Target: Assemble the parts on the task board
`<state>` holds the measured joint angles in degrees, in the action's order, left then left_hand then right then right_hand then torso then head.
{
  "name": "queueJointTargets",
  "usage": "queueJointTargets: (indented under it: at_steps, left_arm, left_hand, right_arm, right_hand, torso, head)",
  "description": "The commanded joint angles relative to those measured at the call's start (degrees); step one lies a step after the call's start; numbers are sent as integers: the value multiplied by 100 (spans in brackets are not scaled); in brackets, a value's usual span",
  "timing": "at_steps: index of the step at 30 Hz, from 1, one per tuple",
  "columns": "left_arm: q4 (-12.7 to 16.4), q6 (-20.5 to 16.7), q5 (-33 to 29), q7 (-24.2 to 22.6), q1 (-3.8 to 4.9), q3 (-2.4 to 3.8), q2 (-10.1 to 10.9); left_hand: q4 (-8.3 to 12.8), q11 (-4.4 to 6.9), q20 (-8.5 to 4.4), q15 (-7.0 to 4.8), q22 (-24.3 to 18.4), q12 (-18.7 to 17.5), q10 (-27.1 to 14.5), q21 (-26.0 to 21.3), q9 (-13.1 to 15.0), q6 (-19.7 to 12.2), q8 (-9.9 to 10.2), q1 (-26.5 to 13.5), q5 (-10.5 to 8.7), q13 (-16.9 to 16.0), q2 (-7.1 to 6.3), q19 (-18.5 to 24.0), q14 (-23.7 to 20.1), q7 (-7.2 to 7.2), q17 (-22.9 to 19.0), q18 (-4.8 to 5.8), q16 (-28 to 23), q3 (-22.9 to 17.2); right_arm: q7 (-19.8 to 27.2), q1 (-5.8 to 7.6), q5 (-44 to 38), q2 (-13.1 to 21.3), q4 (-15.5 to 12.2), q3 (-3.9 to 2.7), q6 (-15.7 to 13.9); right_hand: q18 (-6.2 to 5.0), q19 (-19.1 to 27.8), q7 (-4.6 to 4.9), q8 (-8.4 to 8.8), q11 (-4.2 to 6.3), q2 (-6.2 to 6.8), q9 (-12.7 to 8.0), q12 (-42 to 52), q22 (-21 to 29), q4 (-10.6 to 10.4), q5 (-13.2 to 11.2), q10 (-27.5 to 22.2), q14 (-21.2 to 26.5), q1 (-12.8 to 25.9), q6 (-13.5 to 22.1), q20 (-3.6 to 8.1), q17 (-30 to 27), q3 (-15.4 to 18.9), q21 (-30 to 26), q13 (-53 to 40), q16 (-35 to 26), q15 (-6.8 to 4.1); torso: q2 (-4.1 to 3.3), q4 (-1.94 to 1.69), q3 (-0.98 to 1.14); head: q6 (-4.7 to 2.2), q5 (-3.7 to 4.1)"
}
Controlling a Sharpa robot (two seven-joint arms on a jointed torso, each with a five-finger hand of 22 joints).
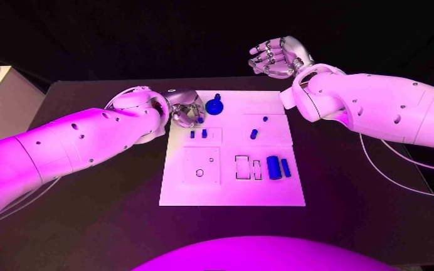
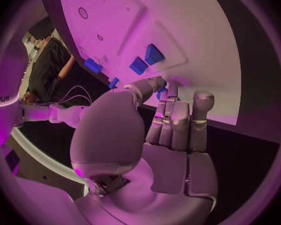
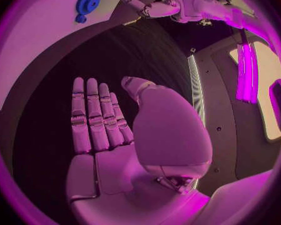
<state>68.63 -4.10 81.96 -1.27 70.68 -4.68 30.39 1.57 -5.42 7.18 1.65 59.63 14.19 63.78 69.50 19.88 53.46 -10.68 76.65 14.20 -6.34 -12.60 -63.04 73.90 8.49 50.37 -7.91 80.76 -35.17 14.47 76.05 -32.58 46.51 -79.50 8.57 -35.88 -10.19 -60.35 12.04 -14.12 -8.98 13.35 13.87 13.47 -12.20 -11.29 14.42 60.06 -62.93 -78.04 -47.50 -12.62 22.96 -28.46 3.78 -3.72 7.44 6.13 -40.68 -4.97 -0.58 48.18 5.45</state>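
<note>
Starting with the head view: the task board [image 1: 232, 189] is seen in the middle of the counter [image 1: 362, 208], and the job is judged early, most of it left. A blue gear [image 1: 214, 105] is seen at the board's far edge, just beside the left hand [image 1: 185, 108]; whether it is seated cannot be told. Two small pegs [image 1: 197, 133] are seen near the left edge, two more small parts [image 1: 259, 128] mid-board, and two cylinders [image 1: 278, 167] lie loose beside open slots [image 1: 247, 167]. The right hand [image 1: 280, 56] is raised off the board, fingers curled, nothing held.

Left wrist view: the left hand's fingers [image 2: 178, 120] are held together, their tips at the board's edge close to a blue part [image 2: 160, 91]; whether it is pinched cannot be told. Blue blocks [image 2: 147, 60] are seen sitting further in.

Right wrist view: the right hand's fingers [image 3: 93, 115] are seen straight, side by side, empty, against the dark backdrop; the gear shows far off
</note>
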Motion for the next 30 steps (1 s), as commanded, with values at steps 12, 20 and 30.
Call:
queueJointTargets:
  at_steps: [12, 20, 30]
  left_arm:
    - [13, -104, 30, 52, 0, 7, 55]
    - [-20, -226, 73, 40, 0, 37, 142]
    - [173, -667, -591, 4, 14, 240, 591]
  left_hand:
    - [-19, -15, 28, 6, 1, -51, -38, -37, -102, -303, 207, -26, -17, -38, -65, -45, -51, -54, -34, 5, -3, 10]
    - [6, -12, 25, 2, 21, -59, -38, -24, -130, -366, 252, 12, -14, -48, -85, -71, -32, -57, -1, 10, 8, 5]
    - [93, -15, 7, -9, -131, 30, 108, -113, -95, 78, 21, 192, -7, -141, 51, 55, -310, 92, -664, -38, -221, -148]
  right_arm:
    - [16, -3, -61, 14, 5, -1, 108]
    - [-87, -3, -361, 129, 43, 1, 354]
    - [-192, -3, -1293, 505, -2, 4, 1089]
  right_hand:
    - [-31, 51, 108, 41, -46, -9, -11, -74, 83, 124, -69, -53, 27, 17, -57, -25, -62, -22, -11, 13, -83, 58]
    - [-43, -144, 21, 26, 5, -9, -3, -150, 210, 328, -517, -88, -223, -95, -193, 38, -121, -26, 75, 10, -25, -14]
    - [-7, -1370, -169, -40, 287, -234, 5, -111, -297, 840, -315, 565, -1620, -444, -738, 633, 415, 186, 1100, -3, 835, -512]
  torso:
    - [0, -3, 0]
    - [6, -4, 2]
    - [4, 2, 10]
  head:
    - [-23, -12]
    - [-58, -22]
    - [-149, 89]
